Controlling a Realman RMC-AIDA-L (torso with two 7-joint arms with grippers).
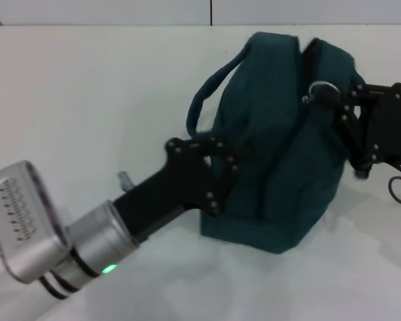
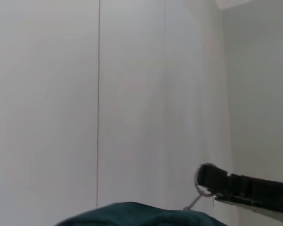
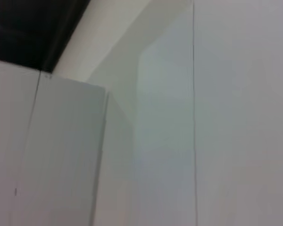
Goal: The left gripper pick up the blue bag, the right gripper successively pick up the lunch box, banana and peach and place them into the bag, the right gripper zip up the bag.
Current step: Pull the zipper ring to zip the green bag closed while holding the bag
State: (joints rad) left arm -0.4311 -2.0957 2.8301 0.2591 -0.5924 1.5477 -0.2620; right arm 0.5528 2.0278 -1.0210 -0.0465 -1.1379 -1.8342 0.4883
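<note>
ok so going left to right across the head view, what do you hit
left arm's silver wrist → left gripper against the bag's side → blue bag → ring zipper pull → right gripper at the pull, its black body reaching to the right edge

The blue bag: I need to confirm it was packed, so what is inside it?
Nothing inside shows. The blue bag stands on the white table, its fabric hiding any contents. The right tool is at the zipper ring on top; the left tool is against its side.
</note>
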